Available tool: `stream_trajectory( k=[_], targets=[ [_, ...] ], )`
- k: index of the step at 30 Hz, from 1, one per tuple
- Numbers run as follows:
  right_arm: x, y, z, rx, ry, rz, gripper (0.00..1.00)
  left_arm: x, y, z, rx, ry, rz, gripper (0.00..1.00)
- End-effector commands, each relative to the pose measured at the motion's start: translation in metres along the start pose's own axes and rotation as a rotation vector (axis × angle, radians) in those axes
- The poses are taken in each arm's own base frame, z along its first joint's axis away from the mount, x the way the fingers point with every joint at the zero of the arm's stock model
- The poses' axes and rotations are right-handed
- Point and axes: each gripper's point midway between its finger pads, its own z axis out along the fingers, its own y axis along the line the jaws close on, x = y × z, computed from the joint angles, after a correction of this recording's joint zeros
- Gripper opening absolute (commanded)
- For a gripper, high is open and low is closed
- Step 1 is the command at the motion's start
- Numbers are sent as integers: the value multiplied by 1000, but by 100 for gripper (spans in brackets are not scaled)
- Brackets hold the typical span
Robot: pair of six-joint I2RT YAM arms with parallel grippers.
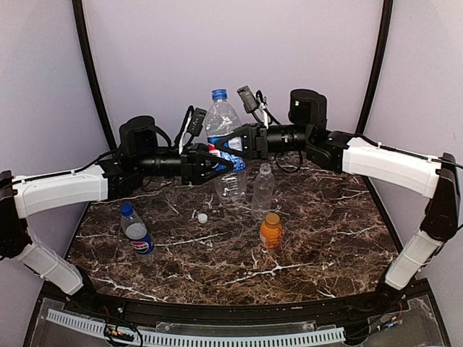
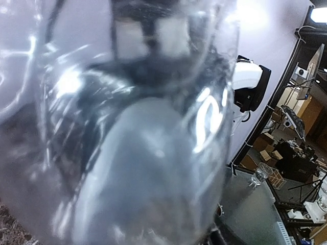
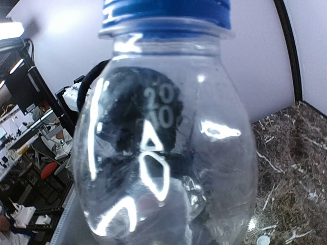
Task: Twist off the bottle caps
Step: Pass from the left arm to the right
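— 2 arms in the top view: how are they posed?
— Both stretch in nearly level from the frame's sides and meet at upper centre. The left gripper (image 1: 219, 163) is opening around the tall bottle (image 1: 218, 119) at mid-body. The right gripper (image 1: 230, 142) lies against the bottle's label just above it, and I cannot tell whether it grasps. The blue cap (image 1: 219, 94) sits on the neck, above both grippers and touched by neither.
— And the left wrist view?
— The blurred clear wall of the tall bottle (image 2: 127, 153) fills the left and centre of the frame, hiding the fingers.
— The right wrist view?
— The tall bottle (image 3: 163, 153) fills the centre, with its blue cap (image 3: 166, 13) at the top edge. 1 white cap (image 3: 263, 240) lies on the table (image 3: 299, 153) at lower right. The fingers are hidden here too.
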Motion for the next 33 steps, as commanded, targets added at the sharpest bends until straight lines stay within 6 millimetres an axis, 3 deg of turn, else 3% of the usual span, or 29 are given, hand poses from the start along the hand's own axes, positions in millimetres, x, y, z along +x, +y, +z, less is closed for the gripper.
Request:
stream_trajectory(
  k=[1, 3, 6, 10, 16, 21, 24, 28, 33],
  targets=[
    [-8, 10, -1, -23, -35, -47, 17, -5, -3, -3, -9, -52, 22, 56],
    [-9, 12, -3, -19, -39, -59, 14, -6, -2, -5, -22, -74, 24, 63],
    [-13, 15, -8, 1, -41, -83, 12, -6, 0, -8, -38, -90, 23, 83],
    [-21, 19, -18, 30, -48, -113, 11, 0, 5, -15, -91, -89, 28, 98],
    [-20, 25, -32, 48, -17, -158, 9, 6, 3, -37, -188, -88, 68, 99],
    [7, 33, -36, 1, 52, -196, 9, -11, -24, -61, -200, -93, 105, 99],
    [25, 39, -37, -53, 85, -191, 8, -32, -48, -71, -166, -109, 137, 98],
    [48, 50, -28, -112, 138, -190, 8, -48, -61, -71, -140, -91, 115, 92],
    [67, 57, -14, -170, 182, -185, 7, -58, -56, -55, -118, -37, 45, 85]
  ],
)
